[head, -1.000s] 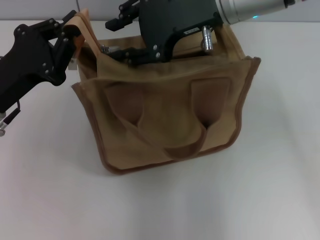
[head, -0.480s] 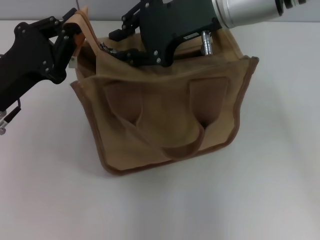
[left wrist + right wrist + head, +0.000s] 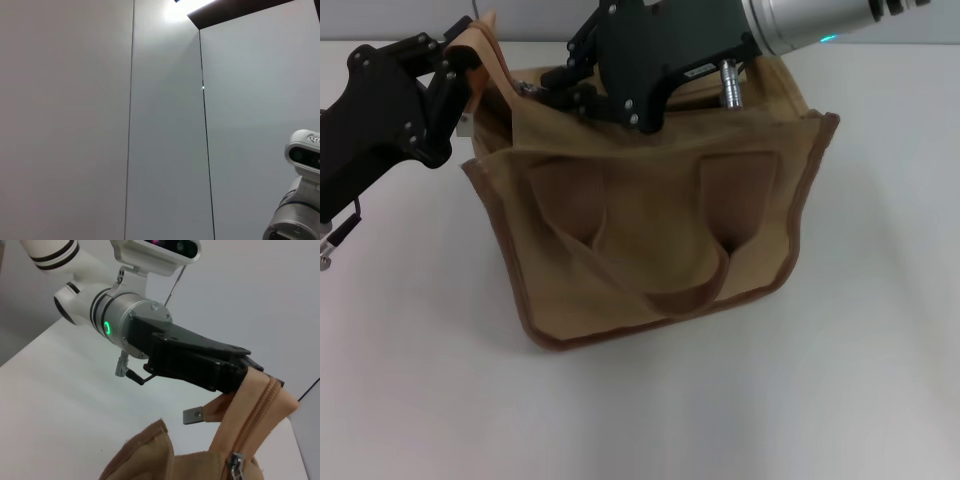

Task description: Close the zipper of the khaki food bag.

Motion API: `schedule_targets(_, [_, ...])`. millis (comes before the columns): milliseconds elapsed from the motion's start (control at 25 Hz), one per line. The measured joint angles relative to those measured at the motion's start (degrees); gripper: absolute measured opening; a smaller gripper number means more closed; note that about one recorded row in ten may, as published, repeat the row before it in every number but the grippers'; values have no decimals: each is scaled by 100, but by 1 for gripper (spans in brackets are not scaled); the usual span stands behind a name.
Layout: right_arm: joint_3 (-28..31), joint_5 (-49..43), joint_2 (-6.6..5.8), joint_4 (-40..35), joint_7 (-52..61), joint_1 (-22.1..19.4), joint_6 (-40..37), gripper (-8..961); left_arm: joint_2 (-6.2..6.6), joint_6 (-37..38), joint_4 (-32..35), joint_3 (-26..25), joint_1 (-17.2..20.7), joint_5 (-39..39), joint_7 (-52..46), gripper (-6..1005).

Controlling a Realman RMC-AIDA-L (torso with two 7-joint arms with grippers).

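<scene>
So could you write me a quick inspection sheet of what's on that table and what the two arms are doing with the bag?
Surface: white table, bare around the bag.
Job's things: khaki food bag stands upright, one loop handle hanging down its front. The zipper tape end is lifted at the bag's left end; its silver slider sits near that end.
Clutter: nothing seen.
Grippers: left gripper is shut on the raised zipper end. Right gripper is over the bag's top at the zipper; jaws unclear.
Cables: thin dark lead hanging by the left arm.
Surroundings: plain grey wall panels; robot's white wrist cameras in view.
</scene>
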Motion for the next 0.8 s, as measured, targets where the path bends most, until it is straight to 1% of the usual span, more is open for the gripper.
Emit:
schedule_targets(360, [9, -12, -5, -10, 107, 32, 11, 85, -4, 6, 0, 0, 26, 0, 0, 91])
schedule_targets(560, [-5, -12, -5, -86, 132, 11, 34, 27, -1, 25, -55, 0, 27, 0, 1, 91])
schedule_targets(680, [-10, -12, -3, -144, 134, -9, 35, 18, 3, 32, -64, 0, 23, 1, 8, 92])
schedule_targets(800, [-16, -12, -1, -159, 140, -11, 37, 86, 5, 41, -64, 5, 21, 2, 9, 92])
